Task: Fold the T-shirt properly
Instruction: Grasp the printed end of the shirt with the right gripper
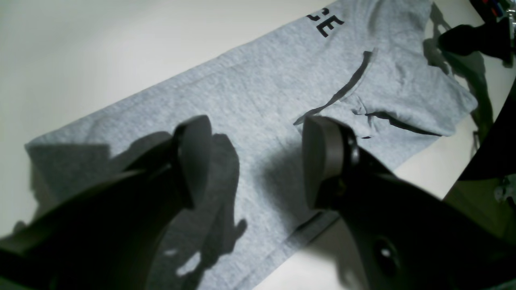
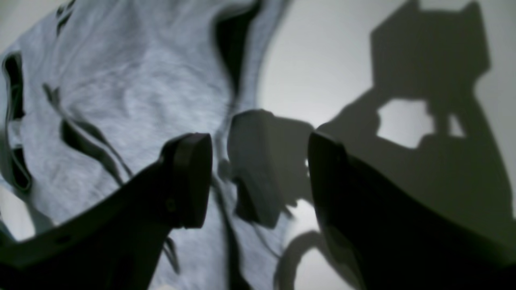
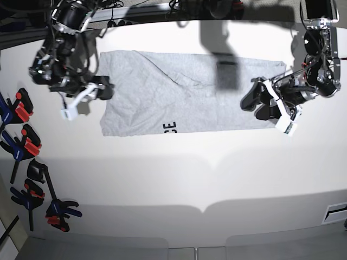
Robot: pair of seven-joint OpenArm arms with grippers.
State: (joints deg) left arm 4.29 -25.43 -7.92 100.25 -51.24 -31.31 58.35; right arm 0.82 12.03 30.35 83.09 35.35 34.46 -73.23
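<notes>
The light grey T-shirt (image 3: pixel 190 92) lies on the white table, folded into a long rectangle, with black letters (image 3: pixel 169 127) showing at its near edge. My left gripper (image 3: pixel 258 104) is open and empty, hovering over the shirt's right end. In the left wrist view the left gripper (image 1: pixel 258 161) has its jaws apart above flat grey cloth (image 1: pixel 262 88). My right gripper (image 3: pixel 103 88) is open and empty at the shirt's left edge. In the right wrist view the right gripper (image 2: pixel 258 181) straddles the wrinkled shirt edge (image 2: pixel 121 100), with one finger over cloth and one over bare table.
Several black clamps with red and blue handles (image 3: pixel 21 127) lie along the table's left side, with more near the front left (image 3: pixel 54 208). Cables and equipment (image 3: pixel 179 8) run along the back edge. The white table (image 3: pixel 190 179) extends in front of the shirt.
</notes>
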